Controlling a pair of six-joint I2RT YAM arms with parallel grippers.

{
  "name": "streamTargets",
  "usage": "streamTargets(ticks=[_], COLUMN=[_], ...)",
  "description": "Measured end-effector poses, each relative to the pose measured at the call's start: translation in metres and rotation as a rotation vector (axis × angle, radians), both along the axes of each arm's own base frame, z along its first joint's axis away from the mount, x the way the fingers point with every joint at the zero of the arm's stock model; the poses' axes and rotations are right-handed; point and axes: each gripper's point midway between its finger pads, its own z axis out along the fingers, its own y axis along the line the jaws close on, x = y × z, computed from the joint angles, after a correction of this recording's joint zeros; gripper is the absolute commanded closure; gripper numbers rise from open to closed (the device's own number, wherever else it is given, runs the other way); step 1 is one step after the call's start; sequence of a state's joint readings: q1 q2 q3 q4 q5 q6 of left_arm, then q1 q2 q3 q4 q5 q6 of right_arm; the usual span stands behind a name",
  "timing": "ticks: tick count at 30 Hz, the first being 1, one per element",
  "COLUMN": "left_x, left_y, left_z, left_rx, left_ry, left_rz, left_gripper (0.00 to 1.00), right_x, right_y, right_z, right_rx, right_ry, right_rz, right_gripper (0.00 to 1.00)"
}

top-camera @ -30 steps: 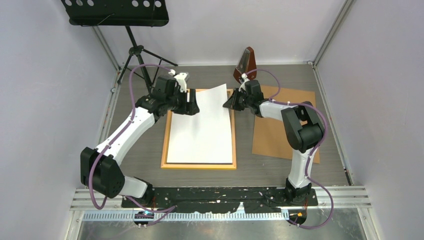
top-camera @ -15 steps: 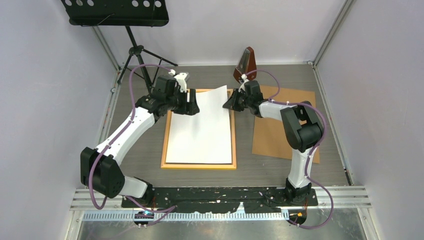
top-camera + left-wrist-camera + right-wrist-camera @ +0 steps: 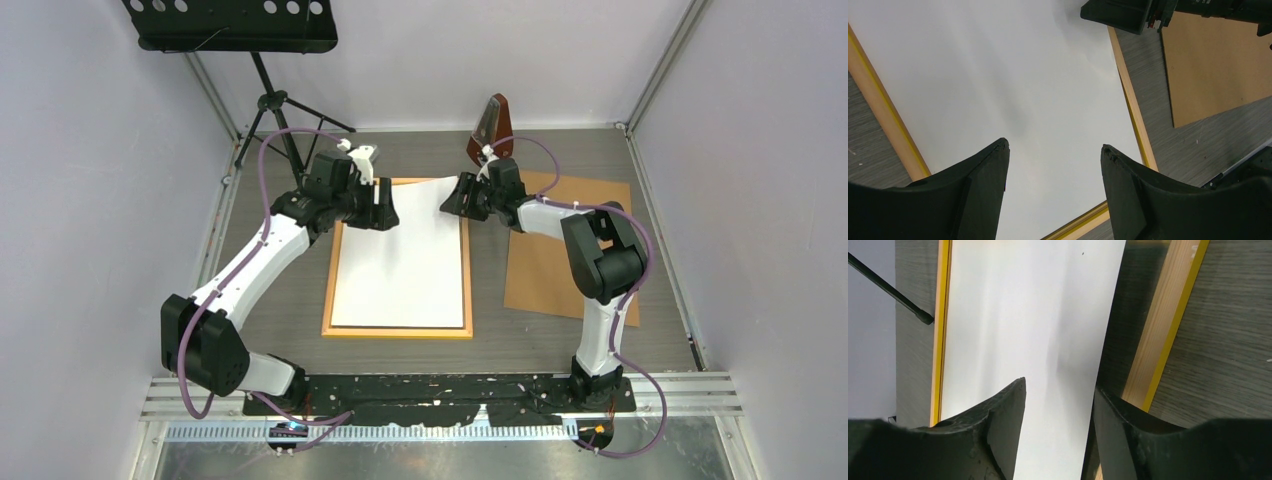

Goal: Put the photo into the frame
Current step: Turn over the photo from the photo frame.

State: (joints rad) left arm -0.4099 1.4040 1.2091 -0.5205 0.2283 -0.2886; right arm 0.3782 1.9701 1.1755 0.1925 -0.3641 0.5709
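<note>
The photo (image 3: pixel 400 265) lies white back up inside the yellow-orange frame (image 3: pixel 398 331) at mid table. My left gripper (image 3: pixel 385 210) hovers open over the photo's far left part, white sheet (image 3: pixel 1013 75) showing between its fingers (image 3: pixel 1054 147). My right gripper (image 3: pixel 450 205) stands open at the photo's far right corner. In the right wrist view the photo (image 3: pixel 1023 315) runs under the gap between the jaws (image 3: pixel 1060 385), its edge close to the right finger. A dark strip shows between that edge and the frame's right strip (image 3: pixel 1163 330). The picture side is hidden.
A brown backing board (image 3: pixel 568 245) lies right of the frame, under the right arm. A red-brown object (image 3: pixel 492 125) stands at the back. A black music stand (image 3: pixel 232 25) with tripod legs (image 3: pixel 888 285) stands at the back left.
The right gripper has opened and let go of the photo's far right corner. That corner, raised before, has sunk a little but still stands raised above the frame. The left arm has not moved.
</note>
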Motion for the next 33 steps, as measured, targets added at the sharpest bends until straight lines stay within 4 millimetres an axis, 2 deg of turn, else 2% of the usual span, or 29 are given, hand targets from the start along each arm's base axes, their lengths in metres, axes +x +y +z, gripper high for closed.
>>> streamTargets(ticks=[9,10,11,13,17,21,23,24,27,30,33], left_x=[-0.001,-0.001,-0.001,-0.001,0.0,0.001,0.001,0.001,0.0,0.0,-0.002], left_y=[0.0,0.0,0.0,0.0,0.003,0.006,0.008,0.008,0.01,0.009,0.003], left_z=[-0.002,-0.002,-0.002,-0.002,-0.001,0.004,0.008,0.01,0.017,0.019,0.016], left_rx=[0.002,0.002,0.002,0.002,0.013,0.024,0.029,0.029,0.026,0.02,0.019], left_ry=[0.004,0.004,0.004,0.003,-0.007,-0.029,-0.049,-0.056,-0.077,-0.085,-0.073], left_rz=[0.0,0.0,0.0,0.0,0.003,0.013,0.012,0.011,0.01,0.01,-0.005], left_gripper=[0.33,0.32,0.31,0.22,0.07,0.01,0.0,0.0,0.0,0.0,0.0], right_x=[0.004,0.004,0.003,0.002,0.002,0.001,-0.004,-0.009,-0.023,-0.04,-0.061], right_y=[-0.009,-0.011,-0.014,-0.018,-0.03,-0.047,-0.061,-0.069,-0.094,-0.129,-0.169], right_z=[0.0,0.0,0.002,0.007,0.034,0.085,0.114,0.127,0.151,0.151,0.14], right_rx=[-0.07,-0.084,-0.097,-0.12,-0.177,-0.233,-0.26,-0.273,-0.318,-0.397,-0.481], right_ry=[-0.015,-0.014,-0.018,-0.027,-0.097,-0.243,-0.329,-0.368,-0.449,-0.468,-0.457], right_rz=[-0.014,-0.017,-0.02,-0.026,-0.038,-0.059,-0.077,-0.084,-0.107,-0.137,-0.175], right_gripper=[0.29,0.23,0.19,0.13,0.09,0.06,0.05,0.0,0.05,0.05,0.05])
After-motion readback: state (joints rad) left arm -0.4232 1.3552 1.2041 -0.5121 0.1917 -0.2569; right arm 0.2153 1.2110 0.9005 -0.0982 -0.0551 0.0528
